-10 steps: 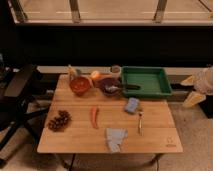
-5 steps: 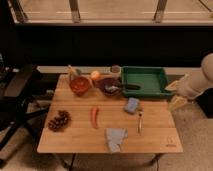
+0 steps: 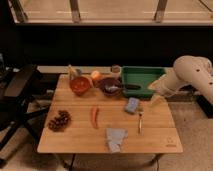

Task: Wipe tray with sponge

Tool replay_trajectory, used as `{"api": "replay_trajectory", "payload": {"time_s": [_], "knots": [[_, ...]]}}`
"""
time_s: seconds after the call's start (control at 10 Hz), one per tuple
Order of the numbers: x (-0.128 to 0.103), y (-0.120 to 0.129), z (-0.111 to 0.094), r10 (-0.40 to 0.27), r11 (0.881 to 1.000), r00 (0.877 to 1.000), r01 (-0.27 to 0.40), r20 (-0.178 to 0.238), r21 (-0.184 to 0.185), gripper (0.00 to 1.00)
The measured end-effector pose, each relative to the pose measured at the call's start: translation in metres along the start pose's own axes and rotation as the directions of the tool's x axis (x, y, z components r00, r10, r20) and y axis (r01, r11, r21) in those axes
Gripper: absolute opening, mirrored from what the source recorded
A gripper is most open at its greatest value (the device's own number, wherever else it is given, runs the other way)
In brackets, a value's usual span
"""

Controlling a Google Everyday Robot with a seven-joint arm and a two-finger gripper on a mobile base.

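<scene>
As far as I could judge, the task was at its very beginning. The sponge (image 3: 132, 105) lay untouched on the wooden table (image 3: 75, 140), just in front of the tray (image 3: 142, 79). The green tray stood at the back right of the table, and no wiping was under way. Picking up the sponge and the wiping itself were both left to do. Further right, the gripper (image 3: 155, 98) hung near the front right corner of the tray, apart from the sponge. Its fingers were spread wide, and they held nothing and touched nothing.
</scene>
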Motion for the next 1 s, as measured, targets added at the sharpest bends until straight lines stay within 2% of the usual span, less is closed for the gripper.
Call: {"api": "replay_trajectory", "payload": {"time_s": [0.4, 0.6, 0.8, 1.0], "knots": [[0.001, 0.0, 0.0, 0.002, 1.0, 1.0, -0.002, -0.002, 0.001, 0.67], [-0.003, -0.002, 0.004, -0.02, 1.0, 1.0, 0.02, -0.009, 0.014, 0.67], [-0.027, -0.006, 0.02, -0.087, 0.996, 0.996, 0.088, -0.022, 0.03, 0.67], [-0.051, -0.011, 0.048, -0.134, 0.99, 0.99, 0.135, -0.033, 0.032, 0.67]]}}
